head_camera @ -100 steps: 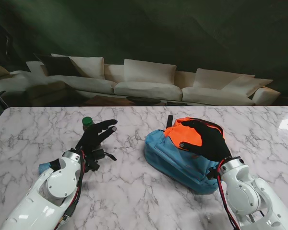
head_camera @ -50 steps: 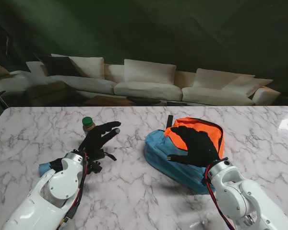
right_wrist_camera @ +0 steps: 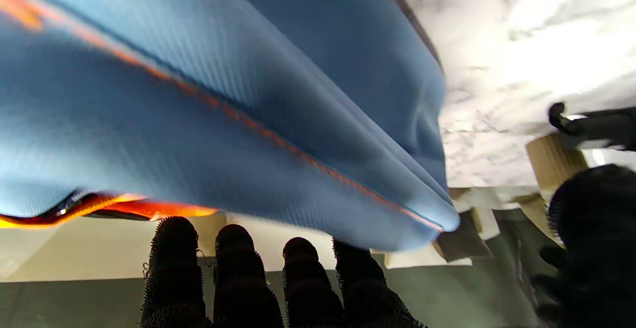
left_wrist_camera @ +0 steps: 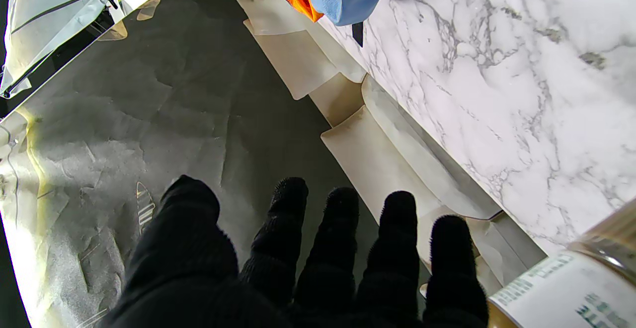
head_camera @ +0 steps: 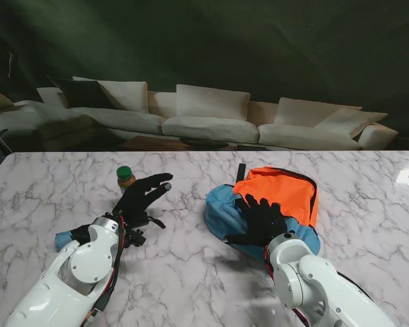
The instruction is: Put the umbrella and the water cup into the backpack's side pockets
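Marble table (head_camera: pixel 191 272) seen from over the robot's shoulders, with a pale sofa (head_camera: pixel 204 116) past its far edge. Right of centre lies a blue and orange backpack (head_camera: pixel 279 194), flat on the tabletop. The right hand (head_camera: pixel 259 219), in a black glove, rests spread on the backpack's near left part, fingers apart and gripping nothing; its wrist camera shows mostly blurred blue fabric (right_wrist_camera: pixel 223 119) close above the fingertips (right_wrist_camera: pixel 174 248), so no side pocket can be made out. The left hand (head_camera: pixel 142 196) hovers left of centre, fingers extended and apart, holding nothing. Just beyond it on its left stands a bottle with a green cap (head_camera: pixel 125 176), the water cup; the left wrist camera cuts it off at the frame corner, showing only a label (left_wrist_camera: pixel 561 293). A blue object (head_camera: pixel 65 238), possibly the umbrella, peeks out behind the left forearm, mostly hidden. Bare marble lies open between the hands and along the near edge.
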Controlling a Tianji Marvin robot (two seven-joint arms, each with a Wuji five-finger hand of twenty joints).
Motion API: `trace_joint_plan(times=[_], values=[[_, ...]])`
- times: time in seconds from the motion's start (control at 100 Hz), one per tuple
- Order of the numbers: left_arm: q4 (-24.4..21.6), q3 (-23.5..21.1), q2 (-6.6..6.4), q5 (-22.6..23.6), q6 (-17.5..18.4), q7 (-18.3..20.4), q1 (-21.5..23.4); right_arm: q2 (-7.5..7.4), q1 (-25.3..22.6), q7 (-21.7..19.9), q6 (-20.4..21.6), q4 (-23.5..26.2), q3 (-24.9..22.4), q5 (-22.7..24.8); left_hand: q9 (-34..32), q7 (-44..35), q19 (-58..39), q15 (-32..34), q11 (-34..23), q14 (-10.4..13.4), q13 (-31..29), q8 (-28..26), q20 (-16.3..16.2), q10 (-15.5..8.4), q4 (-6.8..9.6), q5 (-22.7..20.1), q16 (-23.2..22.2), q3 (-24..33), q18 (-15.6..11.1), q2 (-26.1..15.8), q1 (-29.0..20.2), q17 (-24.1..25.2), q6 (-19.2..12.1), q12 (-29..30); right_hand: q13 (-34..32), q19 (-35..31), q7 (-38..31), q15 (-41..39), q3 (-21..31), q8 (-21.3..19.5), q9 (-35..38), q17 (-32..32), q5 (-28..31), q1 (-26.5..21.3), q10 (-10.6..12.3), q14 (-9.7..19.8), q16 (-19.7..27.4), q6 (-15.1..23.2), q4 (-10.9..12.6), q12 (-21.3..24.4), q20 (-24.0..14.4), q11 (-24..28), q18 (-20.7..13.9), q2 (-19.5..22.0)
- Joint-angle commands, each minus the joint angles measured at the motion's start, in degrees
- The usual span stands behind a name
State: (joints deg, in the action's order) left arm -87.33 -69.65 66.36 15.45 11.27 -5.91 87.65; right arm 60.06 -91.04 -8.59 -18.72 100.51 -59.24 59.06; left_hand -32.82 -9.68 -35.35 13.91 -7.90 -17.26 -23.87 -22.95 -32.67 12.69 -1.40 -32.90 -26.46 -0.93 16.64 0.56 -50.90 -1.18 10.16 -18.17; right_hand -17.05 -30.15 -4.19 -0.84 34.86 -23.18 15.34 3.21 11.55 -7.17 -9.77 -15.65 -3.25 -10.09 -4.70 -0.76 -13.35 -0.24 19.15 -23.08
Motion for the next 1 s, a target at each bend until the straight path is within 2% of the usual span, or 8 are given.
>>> trace_joint_plan(times=[0.0,0.14,0.29,0.42,0.57,0.68,0.79,0.99], values=[[-0.2,0.1,0.2,-0.5,-0.2,0.8,0.1,0.5,0.8,0.2,-0.7,-1.7,0.4,0.0,-0.7,0.3,-0.2,0.5,0.3,0.9,-0.7,-0.3,-0.9,-0.8,0.71,1.1,-0.5,-0.8,0.8,-2.3,-0.6,0.5,0.0,-0.4,1.0,-0.4,-1.0,1.0,1.0,-1.6,-0.8,-0.3,-1.1,1.2,-1.4,-0.5,0.7,-2.9,-1.3,0.8,0.8,-1.7,-0.2,-2.7],[-0.1,0.2,0.2,-0.4,-0.2,0.7,0.1,0.53,3.1,-0.5,-3.8,-3.8,2.9,-1.5,-0.7,0.3,-0.3,0.5,0.3,0.9,-0.8,-0.3,-0.9,-0.8,0.71,1.1,-0.5,-0.8,0.7,-2.3,-0.6,0.5,0.0,-0.4,-1.1,-5.6,-3.0,-0.8,-0.3,-5.8,-0.6,1.5,-1.0,-4.1,-2.2,-0.3,-1.1,-3.8,-0.7,-2.1,0.9,0.9,0.7,-3.7],[-0.1,0.3,0.17,-0.5,-0.2,0.9,0.0,0.66,5.0,-1.2,-5.4,-5.8,4.8,-5.4,-0.7,0.3,-0.3,0.6,0.3,0.9,-0.8,-0.3,-0.9,-0.9,0.7,1.1,-0.5,-0.9,0.8,-2.3,-0.6,0.5,0.0,-0.4,-6.9,-18.1,-9.3,-6.7,-7.1,-14.0,-5.5,5.5,-1.5,-24.3,-0.4,2.2,-6.2,2.0,2.3,-11.1,3.3,19.9,4.1,-2.3],[-0.1,0.4,0.2,-0.7,-0.3,0.9,0.0,1.1,6.1,0.1,-6.4,-7.7,5.9,-8.6,-0.7,0.2,-0.3,0.5,0.3,0.8,-0.7,-0.3,-0.9,-0.8,0.7,1.1,-0.5,-0.9,0.7,-2.3,-0.5,0.5,0.1,-0.4,-12.4,-24.4,-18.0,-11.9,15.8,-15.5,-1.0,12.4,1.8,-29.9,6.0,4.8,-9.2,16.1,1.4,-15.0,1.5,30.3,6.1,-4.9],[-0.2,0.4,0.22,-1.0,-0.5,1.0,0.1,2.24,6.6,5.8,-5.8,-10.9,6.4,-10.9,-0.7,0.2,-0.3,0.6,0.3,0.9,-0.8,-0.3,-0.9,-0.9,0.71,1.1,-0.5,-0.8,0.8,-2.3,-0.6,0.5,0.0,-0.4,-26.4,-33.1,-31.3,-20.5,27.0,-11.9,13.0,30.0,8.6,-38.1,12.3,9.8,-12.4,26.3,0.2,-17.6,-0.5,34.7,3.7,-2.4],[-0.2,0.4,0.23,-1.0,-0.5,1.0,0.1,3.78,6.6,10.8,-4.5,-13.0,6.1,-15.9,-0.8,0.2,-0.3,0.6,0.3,0.9,-0.8,-0.3,-0.9,-0.8,0.71,1.0,-0.5,-0.8,0.8,-2.2,-0.6,0.5,0.1,-0.4,-37.9,-37.9,-38.5,-24.9,31.7,-8.1,24.9,40.5,16.7,-43.9,12.3,9.7,-14.7,28.5,-0.7,-19.0,2.9,37.1,2.3,-0.8],[-0.2,0.4,0.26,-1.0,-0.6,0.9,0.1,4.5,5.9,15.2,-0.9,-14.0,5.2,-16.2,-0.8,0.2,-0.3,0.5,0.2,0.8,-0.8,-0.3,-0.9,-0.8,0.7,0.9,-0.5,-0.9,0.8,-2.2,-0.6,0.5,0.1,-0.4,-42.9,-40.8,-42.9,-26.6,32.8,-7.9,33.1,44.0,25.5,-46.2,12.1,10.6,-16.8,28.1,-4.9,-19.1,3.9,38.0,-1.7,-2.3],[-0.3,0.3,0.31,-1.1,-0.8,0.7,0.1,4.62,4.6,21.2,14.0,-14.9,1.5,-15.0,-0.7,0.2,-0.3,0.5,0.2,0.9,-0.8,-0.3,-0.9,-0.8,0.71,1.0,-0.5,-0.8,0.8,-2.3,-0.6,0.5,0.0,-0.4,-47.7,-42.6,-47.7,-27.9,35.8,-9.5,41.5,46.8,37.4,-46.1,13.7,12.4,-19.2,27.3,-6.0,-20.4,3.2,40.4,-7.2,-3.5]])
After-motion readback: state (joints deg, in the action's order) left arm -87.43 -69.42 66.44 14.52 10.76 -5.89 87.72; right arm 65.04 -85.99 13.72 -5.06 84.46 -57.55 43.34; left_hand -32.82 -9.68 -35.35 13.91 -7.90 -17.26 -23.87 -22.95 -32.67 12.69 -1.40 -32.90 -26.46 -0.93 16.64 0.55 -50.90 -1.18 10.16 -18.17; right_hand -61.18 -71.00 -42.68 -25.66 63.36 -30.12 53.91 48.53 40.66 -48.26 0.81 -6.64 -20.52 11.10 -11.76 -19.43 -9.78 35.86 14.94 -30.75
